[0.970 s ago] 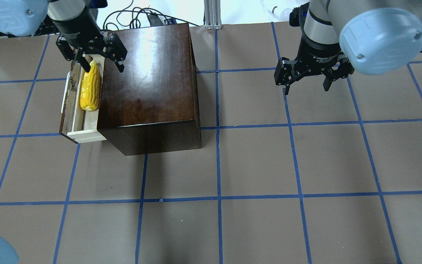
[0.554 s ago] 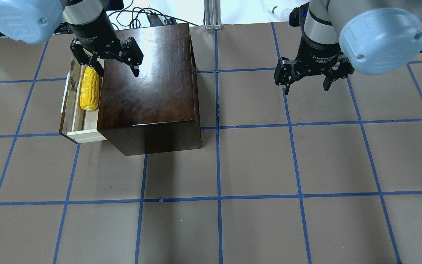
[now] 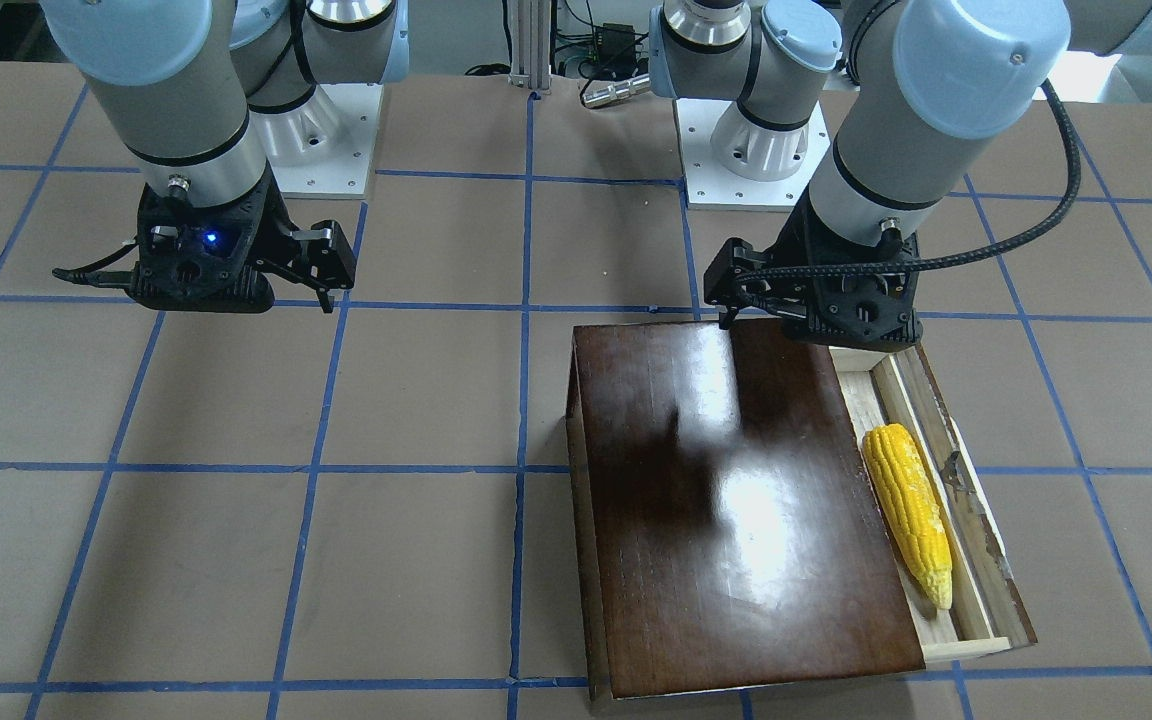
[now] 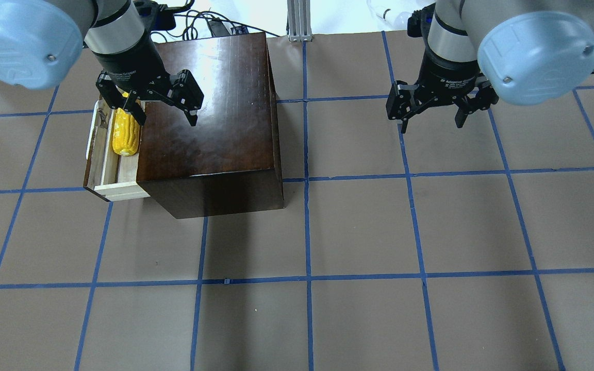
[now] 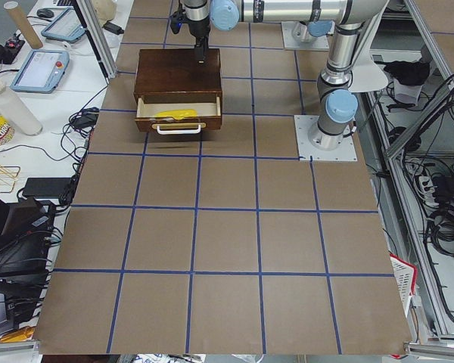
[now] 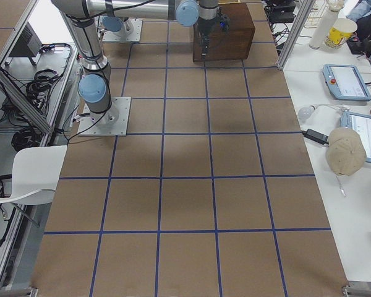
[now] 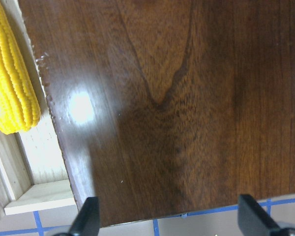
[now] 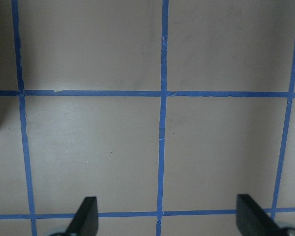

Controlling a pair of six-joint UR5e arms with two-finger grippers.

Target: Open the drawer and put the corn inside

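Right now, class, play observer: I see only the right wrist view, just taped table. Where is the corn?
Observer: The corn lies in the open drawer.
Operator: Is a hand holding it?
Observer: No; the left hand hangs open and empty over the box.
Operator: And the right hand?
Observer: The right hand hovers apart from the box, on the side opposite the drawer.

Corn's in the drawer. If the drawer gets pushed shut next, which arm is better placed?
Left, probably. The left gripper hangs open over the box beside the open drawer holding the corn; the right gripper hovers over the table well away.
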